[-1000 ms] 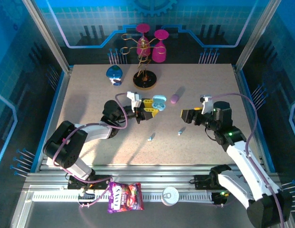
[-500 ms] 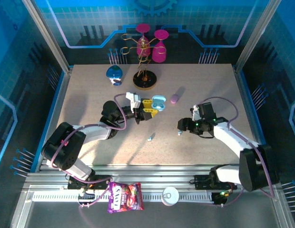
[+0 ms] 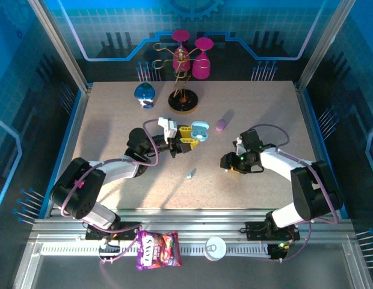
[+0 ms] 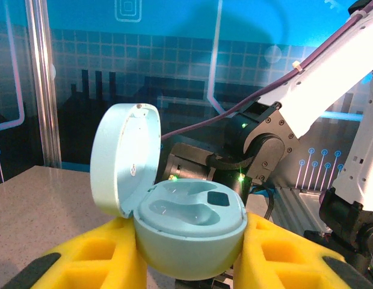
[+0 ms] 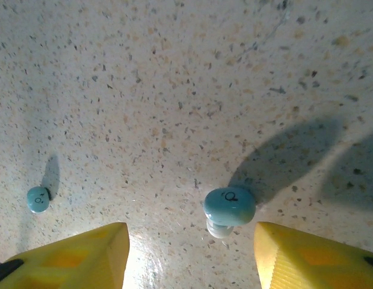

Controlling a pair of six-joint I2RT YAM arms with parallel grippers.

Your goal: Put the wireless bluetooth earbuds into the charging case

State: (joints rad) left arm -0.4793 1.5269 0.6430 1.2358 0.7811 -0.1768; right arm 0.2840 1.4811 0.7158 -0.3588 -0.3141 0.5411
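Speckled beige table [image 3: 114, 120] inside a blue-walled enclosure, seen from above, with both arms reaching inward from the near edge.

At the back left stands a blue-and-white object [image 3: 144, 92]. Right of it, at the back centre, a gold wire rack [image 3: 183, 96] on a black base carries two pink glasses [image 3: 203, 57].

The left gripper [image 3: 188, 137] is held high over the middle of the table. It is closed on the charging case [image 4: 189, 226], a pale blue pebble shape clamped between the yellow fingers [image 4: 84, 259]. The left wrist view shows the case upright with its lid [image 4: 123, 159] swung up and open on the left side. Its moulded inner recesses are exposed.

Nearer the arms, below and just right of that gripper, a loose pale blue earbud [image 3: 191, 174] rests on the bare table. A pink-purple case [image 3: 220, 124], closed, lies just right of the charging case and apart from it.

Further right, the right gripper [image 3: 226, 162] points down at the table. Its yellow fingertips [image 5: 84, 256] stand moderately apart, one on each side of a second pale blue earbud [image 5: 229, 206]. Neither fingertip touches the earbud, which sits on the surface closer to the right-hand fingertip.

On the rail at the near edge lie a purple snack bag [image 3: 157, 250] and, to its right, a round white lid [image 3: 215, 247].
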